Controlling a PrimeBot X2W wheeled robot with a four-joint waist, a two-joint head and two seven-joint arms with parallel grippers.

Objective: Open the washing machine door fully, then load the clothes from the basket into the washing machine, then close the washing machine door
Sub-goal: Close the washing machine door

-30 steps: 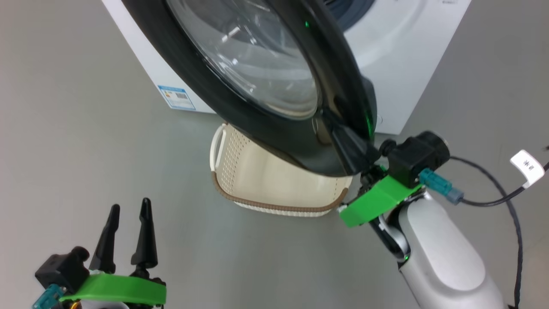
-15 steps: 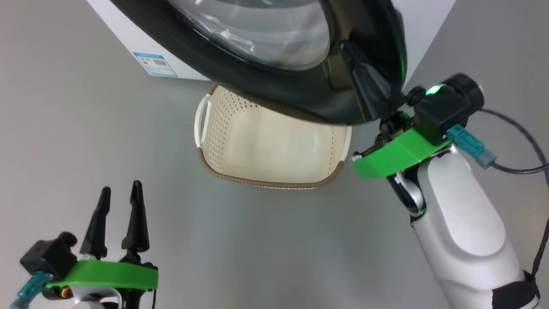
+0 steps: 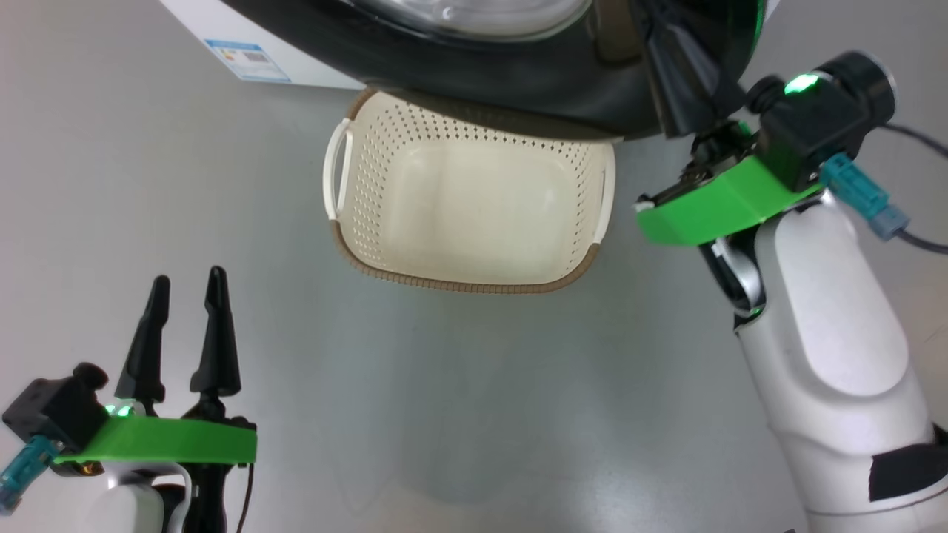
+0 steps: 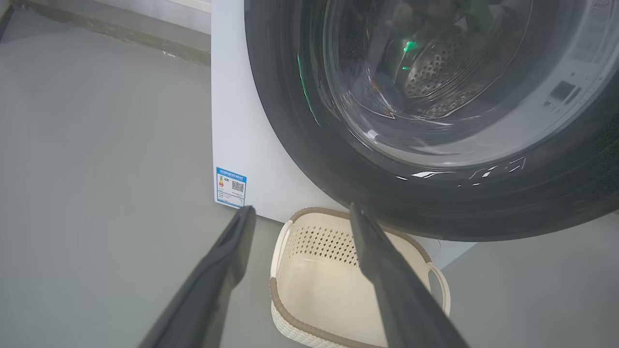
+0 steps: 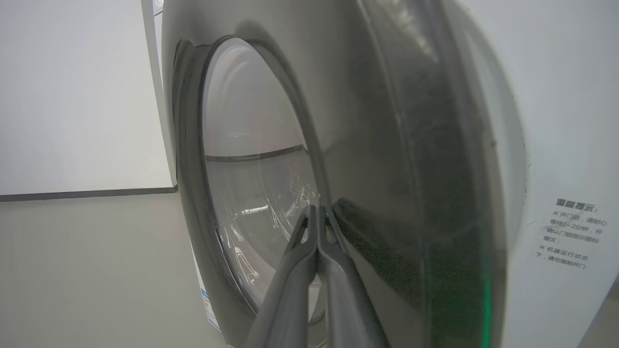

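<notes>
black glossy round washer door (image 3: 518,81): right end effector (image 5: 316,210), pinched together, is pressing it, apparently closing it; left end effector (image 3: 187,277) is hovering wide.

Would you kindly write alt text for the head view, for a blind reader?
An empty cream basket sits on the grey floor, partly under the black washing machine door. The right gripper is at the door's edge; the left gripper hovers open, lower left.

surface: smooth grey floor (image 3: 148,185) | on it: cream basket (image 3: 459,286) with brown rim — upright, open side up | also on it: white washing machine (image 4: 232,121) — just behind the basket
</notes>
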